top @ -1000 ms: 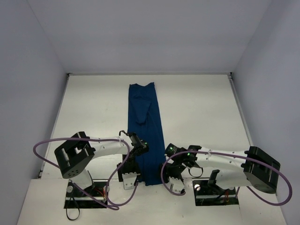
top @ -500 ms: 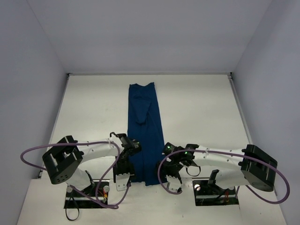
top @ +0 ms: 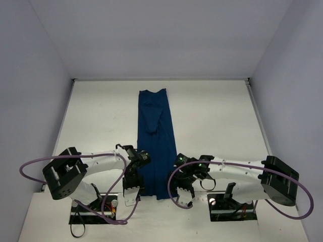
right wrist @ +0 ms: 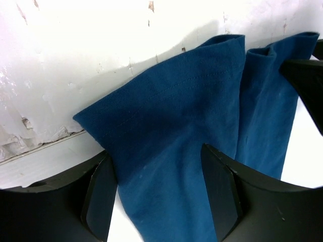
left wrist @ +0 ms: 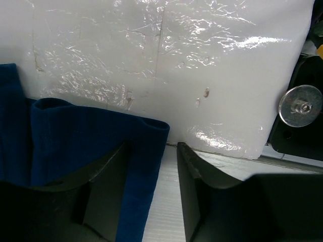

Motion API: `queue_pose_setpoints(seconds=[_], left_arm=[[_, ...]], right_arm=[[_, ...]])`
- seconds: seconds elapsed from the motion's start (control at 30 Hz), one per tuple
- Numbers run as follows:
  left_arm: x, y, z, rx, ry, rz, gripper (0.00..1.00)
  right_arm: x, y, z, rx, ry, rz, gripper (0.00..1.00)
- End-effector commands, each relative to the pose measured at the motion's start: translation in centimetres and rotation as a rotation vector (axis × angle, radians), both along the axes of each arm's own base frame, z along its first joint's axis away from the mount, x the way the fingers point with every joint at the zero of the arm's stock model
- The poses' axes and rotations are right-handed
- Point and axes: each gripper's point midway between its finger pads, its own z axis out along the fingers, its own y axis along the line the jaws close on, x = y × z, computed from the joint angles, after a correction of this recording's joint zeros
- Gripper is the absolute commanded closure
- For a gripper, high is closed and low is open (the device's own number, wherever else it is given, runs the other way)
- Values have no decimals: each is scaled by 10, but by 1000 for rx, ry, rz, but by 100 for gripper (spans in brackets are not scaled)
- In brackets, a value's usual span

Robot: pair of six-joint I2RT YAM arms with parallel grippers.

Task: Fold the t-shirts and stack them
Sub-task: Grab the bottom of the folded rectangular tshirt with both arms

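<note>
"The left gripper (left wrist: 151,147) and right gripper (right wrist: 156,151) are each straddling a near hem corner of the t-shirt (top: 156,146), jaws apart, not yet pinching."

"Soft, limp stuff. I'd be grabbing every layer there. It's lying as a long strip up the middle of the table (top: 212,116), bare room both sides."

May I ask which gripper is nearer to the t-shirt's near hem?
Left, narrowly. The right gripper straddles one hem corner of the t-shirt, cloth filling its gap; the left gripper is at the other corner, cloth only partly in its gap.
</note>
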Motion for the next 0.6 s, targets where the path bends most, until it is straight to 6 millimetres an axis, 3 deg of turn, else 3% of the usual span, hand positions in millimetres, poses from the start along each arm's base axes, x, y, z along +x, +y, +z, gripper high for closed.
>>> queue_pose_setpoints(seconds=[0.0,0.2,0.37,0.57], left_arm=[[12,-15,-6,-34,-24,3,66],[14,-18,-6,-37,-22,3,92],[13,-17,-6,-42,-21,5,95],[13,-16,-7,-38,-20,5,95]], right_arm=[[-2,-43,-22,-183,1,-80,38],[-6,-47,-13,-73,-59,-41,38],[-7,-47,-8,-33,-72,-37,43],[-18,-49,-20,-58,-47,51,45]])
